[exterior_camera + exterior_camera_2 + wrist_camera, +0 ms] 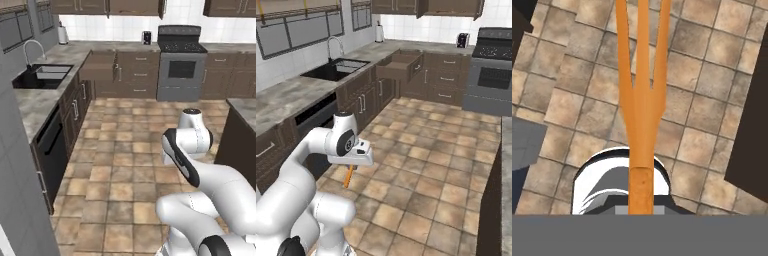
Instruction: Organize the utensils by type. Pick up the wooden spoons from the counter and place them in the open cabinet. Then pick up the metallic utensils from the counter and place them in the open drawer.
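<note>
My gripper (pixel 351 167) hangs low over the tiled floor, shut on a slim orange utensil (pixel 349 176) that points down. In the hand view that utensil (pixel 643 95) runs up the middle and splits into three long tines. The open drawer (pixel 100 65) (pixel 401 65) juts out of the far end of the left base cabinets, its light brown inside bare. The veined stone counter (pixel 35 102) (pixel 286 102) runs along the left wall. A wall cabinet door (pixel 162 7) (pixel 423 6) stands ajar at the top. The orange utensil is one of the wooden spoons; the grey metal spoon is out of view.
A sink (pixel 42 75) (pixel 336 70) with a tap is set in the left counter. A stove (pixel 181 60) (pixel 493 70) stands at the back, a toaster (pixel 146 37) beside it. An island (pixel 245 117) (pixel 503 165) borders the right. Open tiled floor (pixel 120 165) lies between.
</note>
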You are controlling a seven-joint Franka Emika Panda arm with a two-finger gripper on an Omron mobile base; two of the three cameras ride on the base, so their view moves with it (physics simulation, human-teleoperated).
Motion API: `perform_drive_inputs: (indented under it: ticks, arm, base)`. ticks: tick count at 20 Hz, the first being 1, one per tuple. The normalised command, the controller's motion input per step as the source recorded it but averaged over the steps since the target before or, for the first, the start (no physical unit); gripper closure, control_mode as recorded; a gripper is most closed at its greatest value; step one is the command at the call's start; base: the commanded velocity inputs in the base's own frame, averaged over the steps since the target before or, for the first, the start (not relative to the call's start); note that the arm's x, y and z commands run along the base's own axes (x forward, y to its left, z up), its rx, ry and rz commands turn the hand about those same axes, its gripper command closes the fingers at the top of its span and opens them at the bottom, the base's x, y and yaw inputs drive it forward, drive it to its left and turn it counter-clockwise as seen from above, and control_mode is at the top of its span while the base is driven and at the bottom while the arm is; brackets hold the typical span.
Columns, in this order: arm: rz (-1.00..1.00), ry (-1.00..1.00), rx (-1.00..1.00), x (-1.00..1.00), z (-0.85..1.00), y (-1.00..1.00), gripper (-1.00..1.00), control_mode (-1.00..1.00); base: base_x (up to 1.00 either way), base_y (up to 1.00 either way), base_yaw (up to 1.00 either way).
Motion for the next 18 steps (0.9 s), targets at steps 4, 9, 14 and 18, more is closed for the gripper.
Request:
perform_drive_inputs:
  ticks: [4, 9, 14, 18]
  arm:
    - [0.0, 0.0, 0.0, 0.0, 0.0, 0.0, 1.0, 1.0]
    - [0.0, 0.0, 0.0, 0.0, 0.0, 0.0, 1.0, 1.0]
    - [0.0, 0.0, 0.0, 0.0, 0.0, 0.0, 1.0, 1.0]
    - [0.0, 0.0, 0.0, 0.0, 0.0, 0.0, 1.0, 1.0]
  base:
    - [1.0, 0.26, -0.11]
    - [1.0, 0.26, -0.11]
    - [1.0, 0.27, -0.12]
    - [1.0, 0.23, -0.07]
